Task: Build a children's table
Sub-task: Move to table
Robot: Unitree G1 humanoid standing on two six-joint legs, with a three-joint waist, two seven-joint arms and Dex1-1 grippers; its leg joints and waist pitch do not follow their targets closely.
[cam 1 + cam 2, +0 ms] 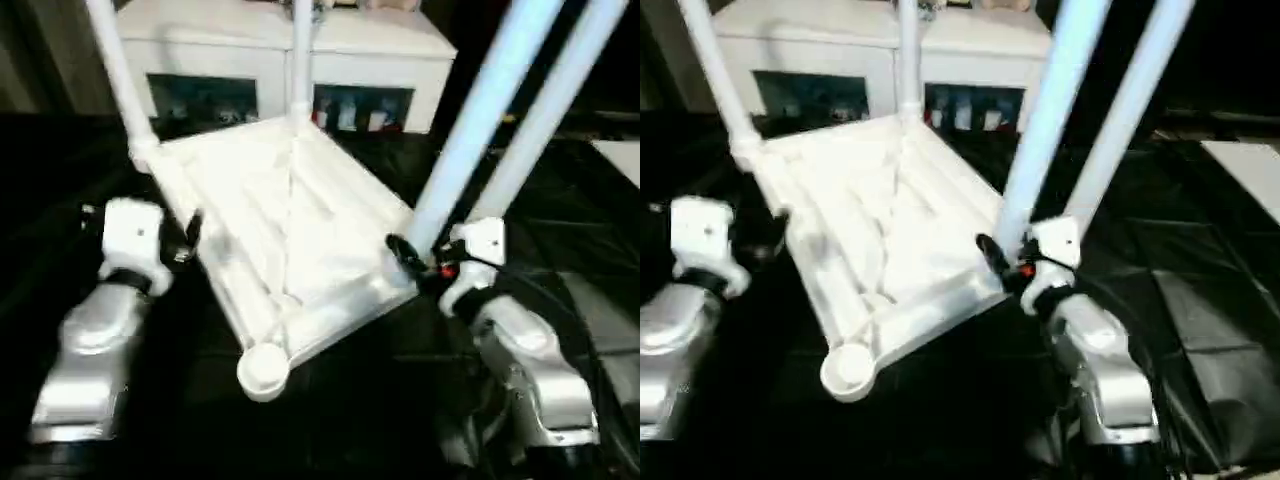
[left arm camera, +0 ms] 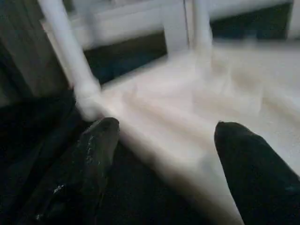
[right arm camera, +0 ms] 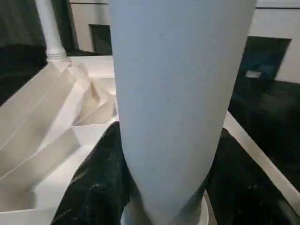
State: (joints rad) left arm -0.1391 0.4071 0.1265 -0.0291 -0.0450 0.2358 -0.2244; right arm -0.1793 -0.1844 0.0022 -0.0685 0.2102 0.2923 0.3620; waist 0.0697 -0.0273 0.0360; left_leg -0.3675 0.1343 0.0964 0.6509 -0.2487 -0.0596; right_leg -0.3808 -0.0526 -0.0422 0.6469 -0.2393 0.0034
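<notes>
Nearest, one socket (image 1: 263,368) sits empty on the upturned top (image 1: 290,230); three legs stand in, right pincer (image 1: 412,262) gripping one leg (image 1: 480,120), left pincer (image 1: 185,240) open beside.

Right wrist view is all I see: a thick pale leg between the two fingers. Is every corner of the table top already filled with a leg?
Observer: No. The socket at the near corner is empty.
Operator: Where is the left gripper?
Observer: The left gripper is open beside the table top, at its left edge, holding nothing.
Operator: Is anything next to my leg?
Observer: A second pale pole rises beside it; its lower end is hidden behind the right gripper.
</notes>
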